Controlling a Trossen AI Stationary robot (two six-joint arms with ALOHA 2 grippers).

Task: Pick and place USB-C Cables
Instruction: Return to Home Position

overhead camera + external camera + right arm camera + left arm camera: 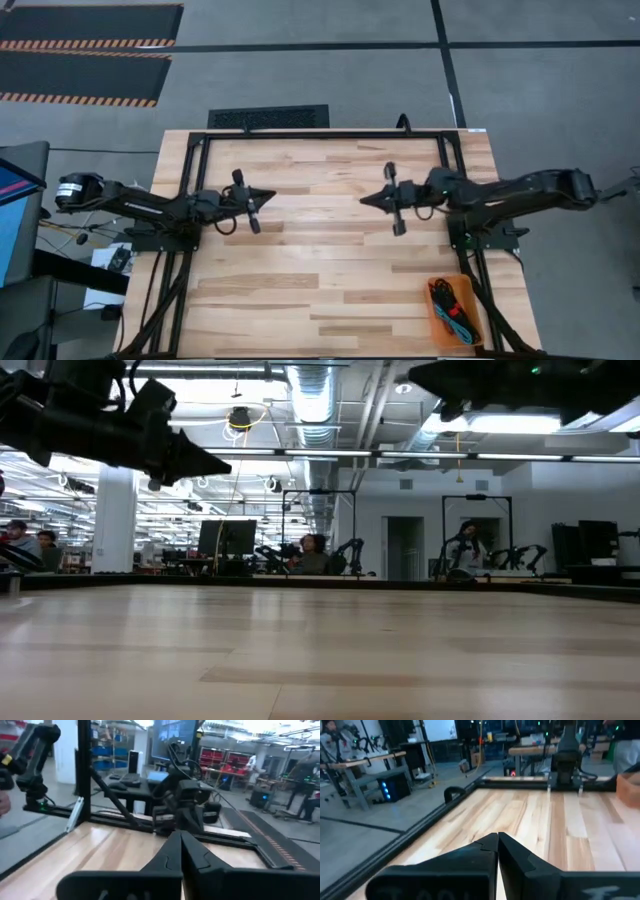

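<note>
Both grippers hang above the wooden table (pixel 330 250), tips facing each other across its middle and well apart. On the left gripper (pixel 266 196) the fingers are pressed together with nothing between them; its wrist view shows the two dark fingers (pixel 480 851) meeting at a point. Likewise, the right gripper (pixel 366 198) is closed and empty. Black, red and teal USB-C Cables (pixel 450 308) lie bunched inside the orange bin (pixel 473 300) at the table's corner on the right arm's side, well away from both grippers.
</note>
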